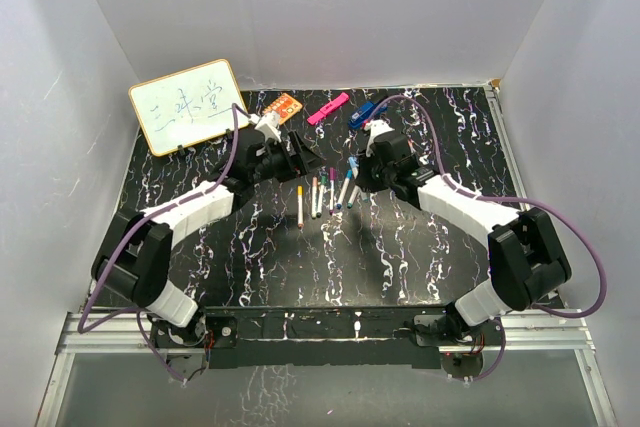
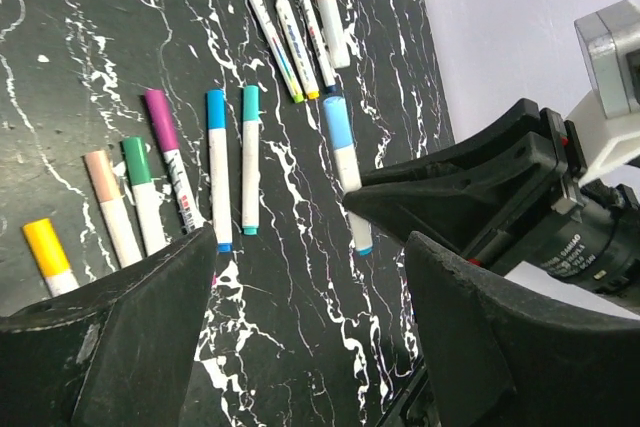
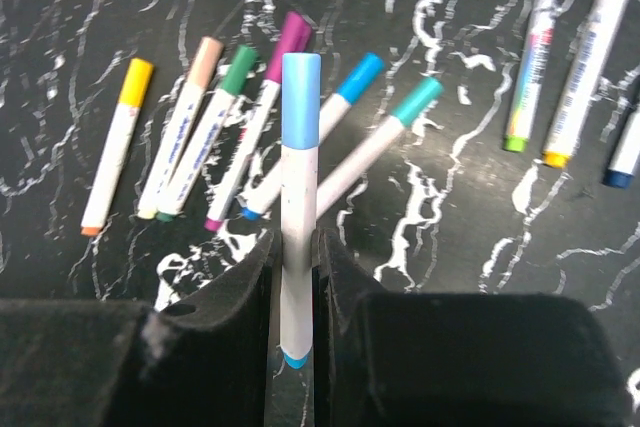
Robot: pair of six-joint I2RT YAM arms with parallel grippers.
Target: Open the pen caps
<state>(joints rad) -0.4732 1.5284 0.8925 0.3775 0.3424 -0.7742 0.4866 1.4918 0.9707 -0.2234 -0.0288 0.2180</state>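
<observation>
Black marble-patterned bench (image 1: 400, 247) with white veins fills the space between plain white walls. Nearest the arms, the right end effector (image 3: 297, 252) is clenched on the white barrel of a marker pen (image 3: 298, 197), whose light-blue cap (image 3: 301, 97) is fully seated and sticks out beyond the fingers. The left end effector (image 2: 312, 247) is released, fingers spread wide, just beside that pen. Beyond it, six more capped white pens lie in a loose row on the bench, their pen caps short glossy tubes: yellow cap (image 3: 137, 77), beige cap (image 3: 207, 55), green cap (image 3: 239, 67), purple cap (image 3: 291, 37), blue cap (image 3: 360, 75) and teal cap (image 3: 417, 100). Farther back rest a whiteboard (image 1: 187, 105), a pink highlighter (image 1: 328, 108) and a blue tool (image 1: 362, 113).
</observation>
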